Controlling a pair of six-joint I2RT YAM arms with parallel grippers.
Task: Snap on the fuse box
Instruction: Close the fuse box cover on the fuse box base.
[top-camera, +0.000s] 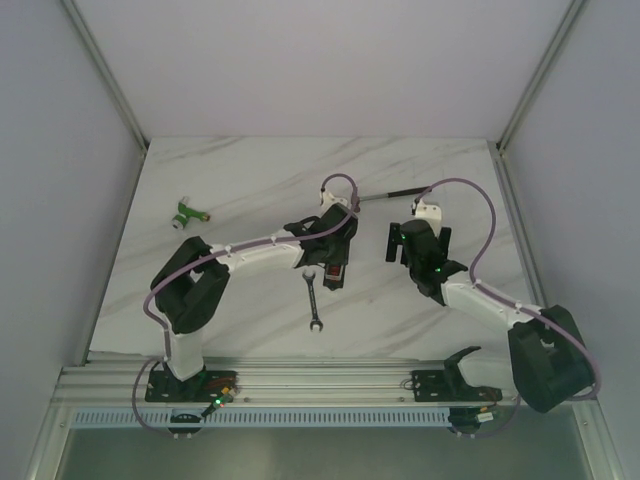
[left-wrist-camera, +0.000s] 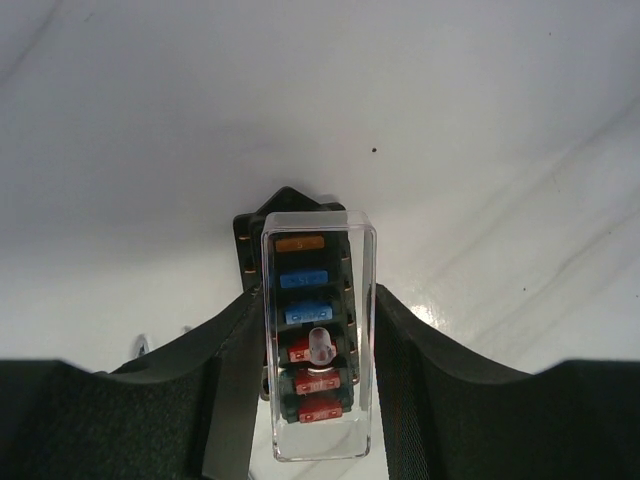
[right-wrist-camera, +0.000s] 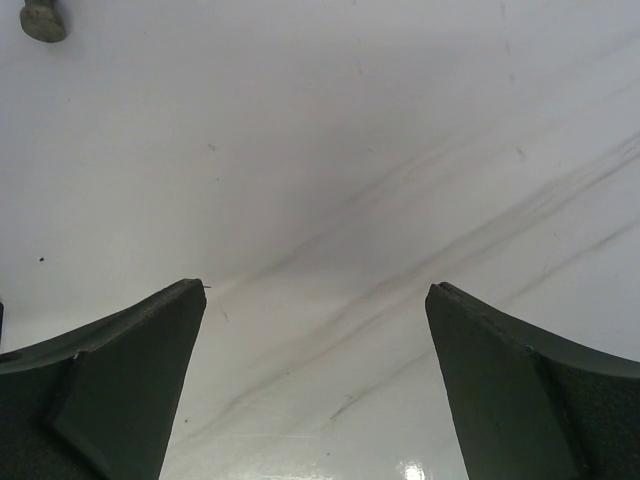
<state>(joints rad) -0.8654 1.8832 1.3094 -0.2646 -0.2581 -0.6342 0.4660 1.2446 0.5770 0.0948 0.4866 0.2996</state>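
Left end effector (left-wrist-camera: 316, 300), gripping fuse box (left-wrist-camera: 312, 345) cover

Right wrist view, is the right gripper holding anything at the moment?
No, the right gripper stands wide open, with only the bare table showing in the gap.

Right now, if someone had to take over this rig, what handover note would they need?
Left pincer: closed on the sides of the clear cover, held over the fuse box.
Right pincer: open, holding nothing, above bare table to the right of the box.
Done: the cover is picked up and held over the box, not yet seated on it.
Left: probably press the cover down until it snaps, then release.
Note: a wrench lies on the table just on the near side of the box.
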